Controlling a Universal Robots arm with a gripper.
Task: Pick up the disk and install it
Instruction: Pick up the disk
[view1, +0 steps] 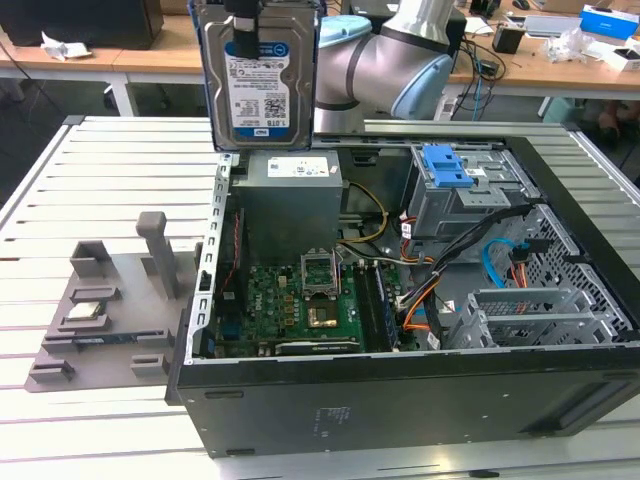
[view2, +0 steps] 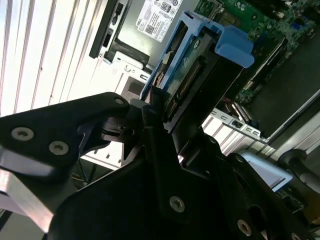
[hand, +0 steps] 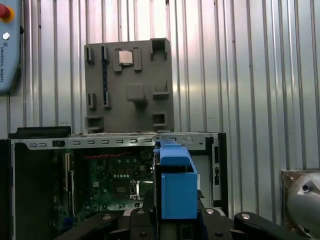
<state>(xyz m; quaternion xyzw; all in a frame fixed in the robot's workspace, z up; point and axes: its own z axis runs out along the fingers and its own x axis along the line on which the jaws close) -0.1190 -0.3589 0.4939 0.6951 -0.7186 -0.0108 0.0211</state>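
The disk (view1: 258, 75), silver with a white-and-blue label and a blue rail frame, hangs upright in the air above the back left corner of the open computer case (view1: 400, 400). My gripper (view1: 243, 25) is shut on it from above, one black finger lying across its label. In the second wrist view the black fingers (view2: 152, 112) clamp the disk (view2: 197, 70) edge-on, its blue rail and connector side showing. In the first wrist view the disk's blue rail (hand: 176, 187) stands out from the gripper (hand: 170, 225) over the case.
Inside the case are the motherboard (view1: 310, 300), a power supply (view1: 290, 200) and a drive bay with a blue latch (view1: 447, 170). A grey fixture tray (view1: 110, 310) holding a small square chip (view1: 85, 310) lies at the exterior view's left. The slatted metal table (view1: 100, 170) surrounds both.
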